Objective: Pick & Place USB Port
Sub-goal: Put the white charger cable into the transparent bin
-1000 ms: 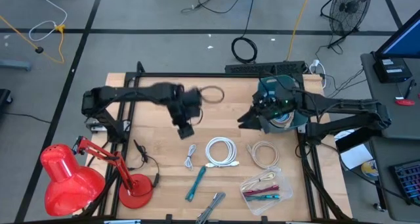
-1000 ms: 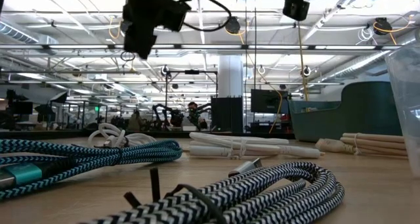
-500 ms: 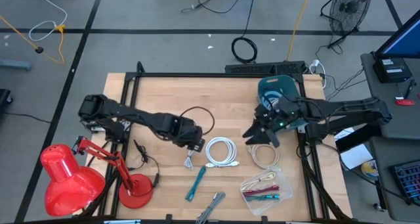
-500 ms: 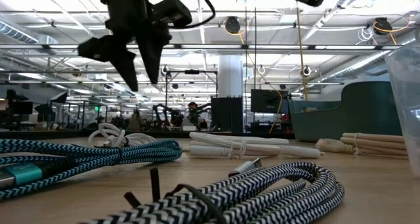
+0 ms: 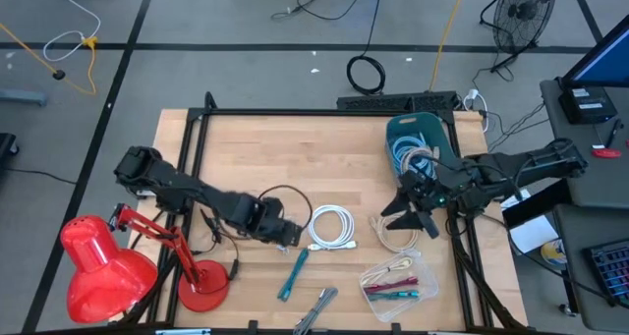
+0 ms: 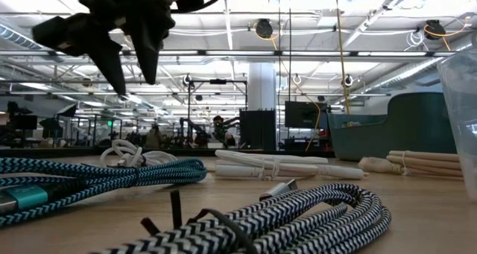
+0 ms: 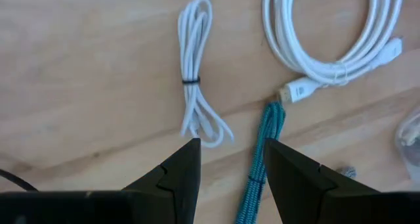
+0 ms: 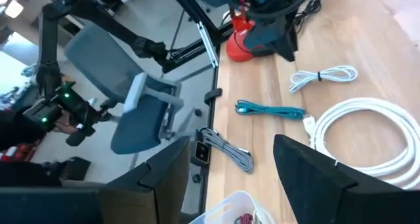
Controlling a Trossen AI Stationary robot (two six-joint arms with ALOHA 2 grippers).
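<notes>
Left gripper: jaws parted, empty, teal braided cable on the worktop between them; thin white bundled cable just ahead. Right gripper: jaws wide, empty.

A pale wooden worktable in a black metal frame stands on a grey concrete floor crossed by dark lines, with a black pedestal fan near one corner. A grey office chair sits beside the table. Beyond it, rows of ceiling strip lights brighten a wide open workshop hall around a white pillar.
</notes>
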